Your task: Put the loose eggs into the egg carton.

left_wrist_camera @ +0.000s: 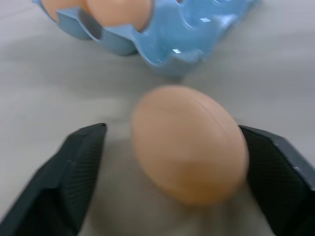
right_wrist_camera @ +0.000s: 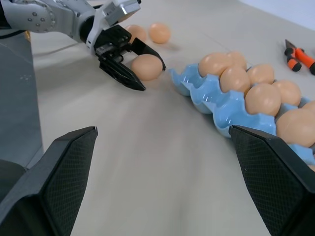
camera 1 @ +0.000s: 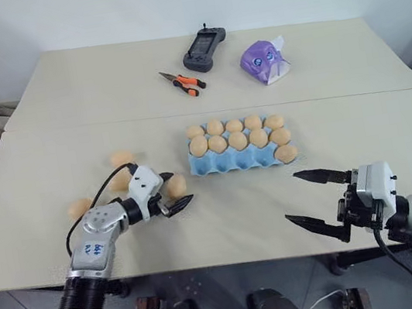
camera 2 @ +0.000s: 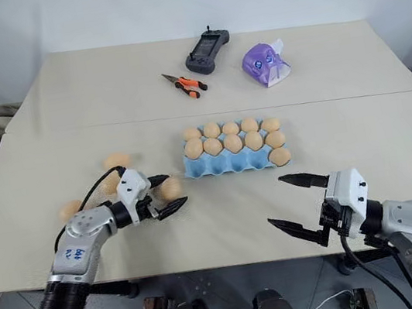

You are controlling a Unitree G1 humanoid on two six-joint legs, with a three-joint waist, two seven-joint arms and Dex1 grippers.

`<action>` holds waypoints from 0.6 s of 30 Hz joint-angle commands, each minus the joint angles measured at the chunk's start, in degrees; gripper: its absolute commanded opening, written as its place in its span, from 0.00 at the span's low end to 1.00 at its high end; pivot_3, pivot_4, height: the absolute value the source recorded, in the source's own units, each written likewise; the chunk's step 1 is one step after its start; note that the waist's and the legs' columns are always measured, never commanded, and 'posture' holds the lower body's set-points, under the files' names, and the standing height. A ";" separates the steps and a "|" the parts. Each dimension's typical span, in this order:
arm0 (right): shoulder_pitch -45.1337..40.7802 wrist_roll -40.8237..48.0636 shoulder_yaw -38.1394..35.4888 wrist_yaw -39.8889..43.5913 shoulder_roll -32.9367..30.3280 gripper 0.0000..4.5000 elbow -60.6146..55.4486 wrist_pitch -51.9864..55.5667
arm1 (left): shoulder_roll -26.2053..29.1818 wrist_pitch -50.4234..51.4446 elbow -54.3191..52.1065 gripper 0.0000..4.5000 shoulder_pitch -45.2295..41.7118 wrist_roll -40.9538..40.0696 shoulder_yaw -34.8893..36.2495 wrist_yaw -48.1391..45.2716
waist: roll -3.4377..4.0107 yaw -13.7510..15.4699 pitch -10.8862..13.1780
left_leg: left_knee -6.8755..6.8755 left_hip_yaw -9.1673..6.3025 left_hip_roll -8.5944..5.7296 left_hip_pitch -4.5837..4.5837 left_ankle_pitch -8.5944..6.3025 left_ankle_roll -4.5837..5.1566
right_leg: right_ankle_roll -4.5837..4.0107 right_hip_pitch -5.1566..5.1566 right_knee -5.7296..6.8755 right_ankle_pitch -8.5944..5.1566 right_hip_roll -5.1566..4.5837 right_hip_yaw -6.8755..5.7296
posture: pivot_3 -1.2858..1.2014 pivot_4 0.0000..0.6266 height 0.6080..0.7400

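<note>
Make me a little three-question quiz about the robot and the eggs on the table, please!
1. True or false: the egg carton is full.
2. Which gripper has an egg between its fingers: A left gripper, B right gripper?
3. Fill in: the orange-handled pliers lie on the table beside a dark ____.

Key:
1. False; the front row has empty cups.
2. A; the egg sits on the table between its open fingers, while the right gripper is open and empty.
3. Handheld controller.
</note>
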 commanded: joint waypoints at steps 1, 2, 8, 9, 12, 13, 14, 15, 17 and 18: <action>1.05 0.10 -1.27 -1.51 0.78 1.00 -2.43 -0.49 | -1.14 -1.66 1.15 0.73 -0.96 0.69 -0.50 0.27 | 0.00 0.03 0.00 | 0.00 0.00 0.00 0.00 0.00 0.00 | 0.00 0.00 0.00 0.00 0.00 0.00 | 0.52 0.24 1.00; 1.42 0.03 -1.34 -1.92 0.97 1.00 -2.55 -0.47 | -1.25 -1.94 0.86 0.64 -0.92 0.73 -0.40 0.21 | 0.00 0.04 0.00 | 0.01 0.00 0.00 0.00 0.00 0.00 | 0.01 0.01 0.01 0.00 -0.01 0.00 | 0.52 0.24 1.00; 3.86 -0.17 -2.47 -2.86 1.03 1.00 -2.47 -0.85 | 1.50 -2.27 -2.77 0.43 -0.42 -2.33 3.10 -2.59 | 0.00 -0.07 0.00 | 0.01 0.01 0.00 0.00 0.01 0.00 | 0.01 0.00 0.05 0.01 0.00 0.00 | 0.52 0.24 1.00; 4.31 -0.23 -2.68 -3.04 1.09 1.00 -2.37 -0.99 | 1.91 -2.25 -3.26 0.43 -0.85 -3.07 3.21 -3.74 | 0.00 -0.06 0.00 | 0.00 0.01 0.02 0.00 0.01 0.00 | 0.01 -0.01 0.05 0.01 0.04 0.00 | 0.52 0.24 1.00; 5.30 -0.71 -2.88 -3.74 1.41 1.00 -2.25 -1.37 | 1.64 -0.39 -5.07 0.43 -3.31 -4.46 1.54 -6.56 | 0.00 0.06 0.00 | -0.02 0.01 0.02 0.01 0.01 -0.02 | 0.01 -0.01 0.05 0.01 0.20 -0.02 | 0.52 0.24 1.00; 5.43 -0.76 -2.94 -4.15 1.63 1.00 -2.27 -1.34 | 1.02 0.07 -5.40 0.43 -4.07 -4.88 0.95 -7.23 | 0.00 0.21 0.00 | 0.00 0.01 0.02 0.00 0.02 -0.02 | 0.01 0.00 0.05 0.01 0.38 0.00 | 0.52 0.24 1.00; 5.37 -0.89 -2.91 -4.60 1.84 1.00 -2.21 -1.34 | -0.14 0.21 -5.10 0.43 -5.28 -4.93 0.23 -7.47 | 0.00 0.41 0.00 | 0.03 0.00 0.02 0.00 0.01 -0.01 | 0.02 0.03 0.04 0.01 0.38 0.00 | 0.52 0.24 1.00; 5.26 -1.13 -2.87 -5.12 2.03 1.00 -2.12 -1.35 | -1.62 0.56 -4.44 0.43 -6.75 -5.07 -0.70 -7.82 | 0.00 0.74 0.00 | 0.05 0.01 0.01 0.00 0.01 0.00 | 0.03 0.04 0.05 0.02 0.36 0.00 | 0.52 0.24 1.00; 5.19 -1.43 -2.81 -6.10 2.49 1.00 -2.10 -1.26 | -4.79 -0.34 -1.88 0.43 -9.92 -3.78 -3.22 -8.36 | 0.00 1.36 0.00 | 0.10 0.02 -0.04 0.00 0.03 0.03 | 0.08 0.04 0.05 0.04 0.36 0.03 | 0.52 0.24 1.00; 5.18 -1.78 -2.78 -6.48 2.70 1.00 -2.16 -1.34 | -6.47 -0.54 -0.64 0.43 -11.34 -3.33 -4.15 -8.29 | 0.00 1.50 0.00 | 0.13 0.01 -0.06 -0.01 0.03 0.04 | 0.09 0.05 0.04 0.05 0.36 0.02 | 0.52 0.24 1.00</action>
